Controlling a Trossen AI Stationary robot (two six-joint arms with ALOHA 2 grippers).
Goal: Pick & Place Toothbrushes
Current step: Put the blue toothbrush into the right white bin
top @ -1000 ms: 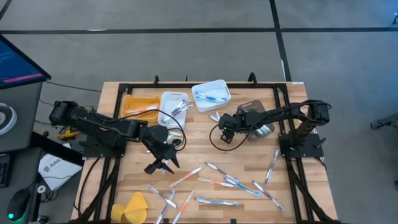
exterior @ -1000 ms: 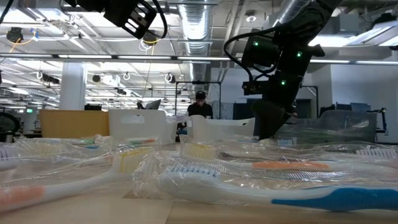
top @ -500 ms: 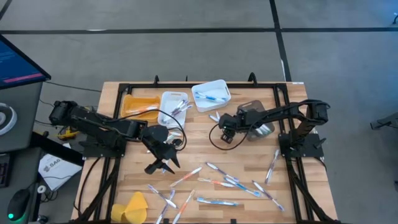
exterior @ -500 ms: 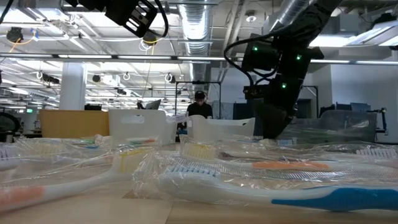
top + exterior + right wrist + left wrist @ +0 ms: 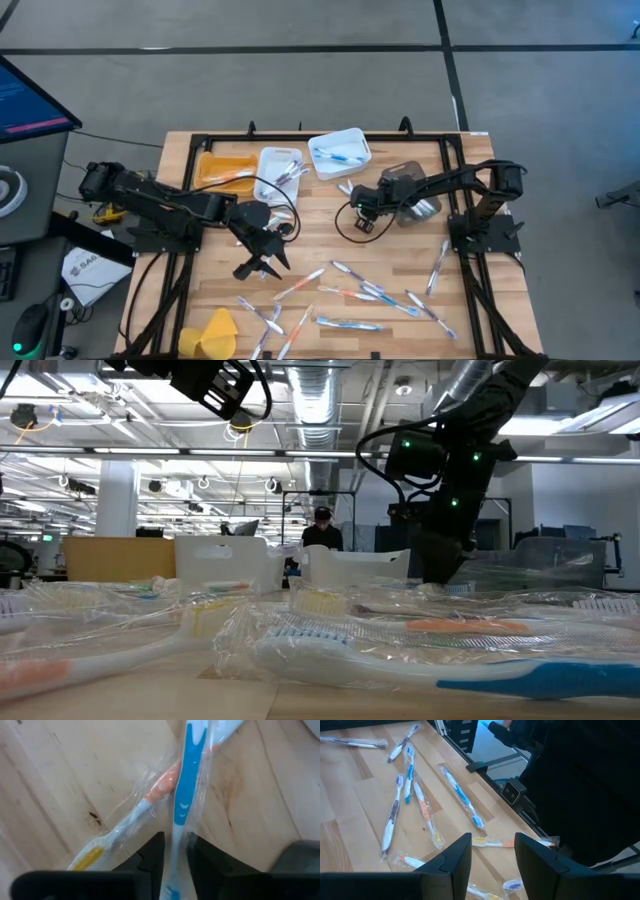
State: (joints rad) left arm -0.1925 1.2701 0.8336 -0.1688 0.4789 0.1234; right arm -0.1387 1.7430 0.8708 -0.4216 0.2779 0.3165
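Several wrapped toothbrushes [image 5: 350, 295] lie scattered on the near half of the wooden table. My right gripper [image 5: 362, 222] points steeply down at mid-table. It is closing on a blue-and-white toothbrush [image 5: 187, 780] in a clear wrapper, which lies over an orange-and-white one [image 5: 150, 800]. The high view hides most of this pair under the gripper. My left gripper [image 5: 258, 265] hangs open above the table, left of centre, with nothing between its fingers [image 5: 455, 860]. My right gripper is about to pinch the blue-and-white toothbrush between its two fingers at the white stretch of its handle [image 5: 176, 842], wrapper included. The fingers come from above, slanting down, and stand across the handle. The toothbrush lies flat on the table, crossing the orange one.
At the far edge stand an orange bin [image 5: 222, 167], a white bin [image 5: 278, 170] and a second white bin [image 5: 340, 150] with toothbrushes inside. A yellow lump [image 5: 215, 330] sits at the near left corner. A black frame [image 5: 300, 135] rims the table.
My right gripper has sunk a little toward the table and tipped slightly.
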